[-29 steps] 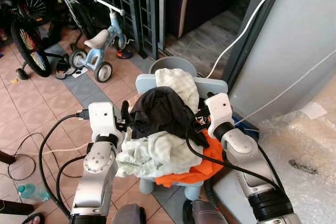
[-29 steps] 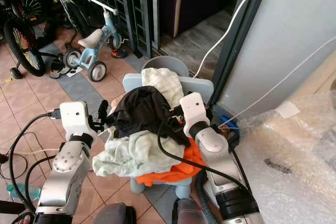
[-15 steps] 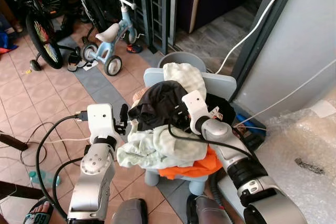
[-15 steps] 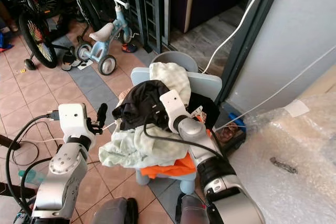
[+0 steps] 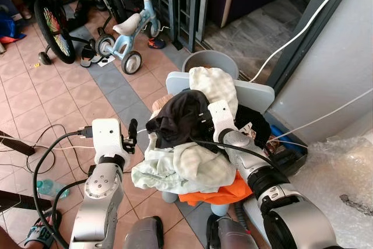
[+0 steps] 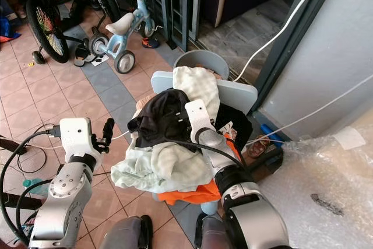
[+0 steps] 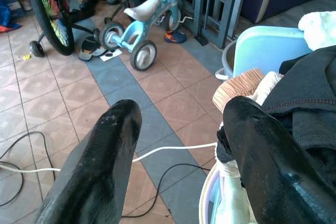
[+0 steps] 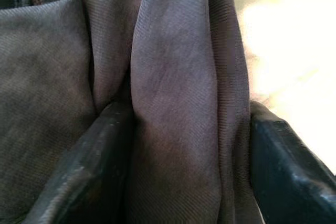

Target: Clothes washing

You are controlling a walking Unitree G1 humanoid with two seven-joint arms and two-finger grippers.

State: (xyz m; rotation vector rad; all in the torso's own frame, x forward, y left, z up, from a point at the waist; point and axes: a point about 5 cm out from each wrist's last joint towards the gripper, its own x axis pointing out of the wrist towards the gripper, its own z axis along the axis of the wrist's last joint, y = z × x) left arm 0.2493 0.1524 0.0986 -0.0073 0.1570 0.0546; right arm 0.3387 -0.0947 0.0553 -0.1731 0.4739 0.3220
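Note:
Clothes lie heaped on a small pale blue chair: a black garment on top, a cream cloth behind it, a pale green cloth in front and an orange one underneath. My right gripper is pushed into the black garment from the right. It is open, with a fold of the dark fabric standing between its fingers. My left gripper is open and holds nothing. It hangs just left of the heap, apart from it.
A grey bucket stands behind the chair. A blue child's tricycle and a bicycle wheel are at the back left, by a dark metal gate. Cables and a plastic bottle lie on the tiled floor. Bubble wrap is at the right.
My right arm has swung in from the heap's right side onto the black garment and sunk its fingers into it. The left gripper has drawn slightly away from the heap. The camera has shifted.

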